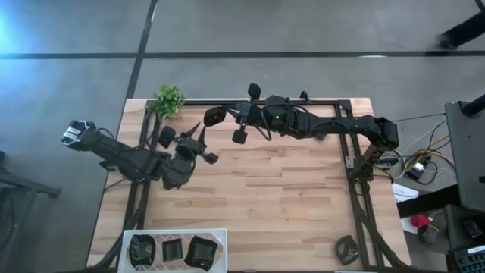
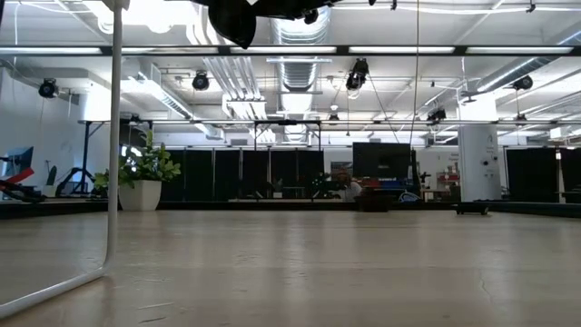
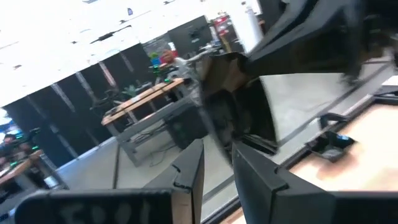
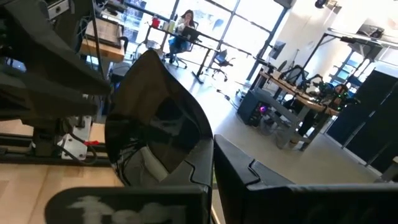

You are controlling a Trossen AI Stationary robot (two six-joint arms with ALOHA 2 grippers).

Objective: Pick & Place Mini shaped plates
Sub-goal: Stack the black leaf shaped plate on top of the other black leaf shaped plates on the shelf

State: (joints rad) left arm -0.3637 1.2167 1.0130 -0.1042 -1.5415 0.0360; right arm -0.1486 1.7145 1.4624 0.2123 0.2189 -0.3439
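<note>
My right gripper (image 1: 225,116) reaches level from the table's right and is shut on one glossy black mini plate (image 4: 155,124), held high over the table's far middle (image 1: 214,115). My left gripper (image 1: 201,130) comes from the left and stands just near-left of that plate. Its fingers (image 3: 186,171) are a little apart, and the plate's thin edge (image 3: 217,134) runs into the gap between them. Three more black plates (image 1: 172,249) lie in a white tray (image 1: 174,231) at the near left. My right gripper pinches the plate's rim (image 4: 198,163) between its two fingers, which lie level and come from the table's right. The plate sticks out past the fingertips, tilted and lifted clear of the table. Whether my left gripper touches the plate's edge, I cannot tell.
A small green plant (image 1: 168,100) stands at the table's far left corner, close behind my left gripper. A dark dish-like thing (image 1: 347,249) lies near the near right edge. The wooden tabletop (image 1: 273,197) between the arms and the tray is bare.
</note>
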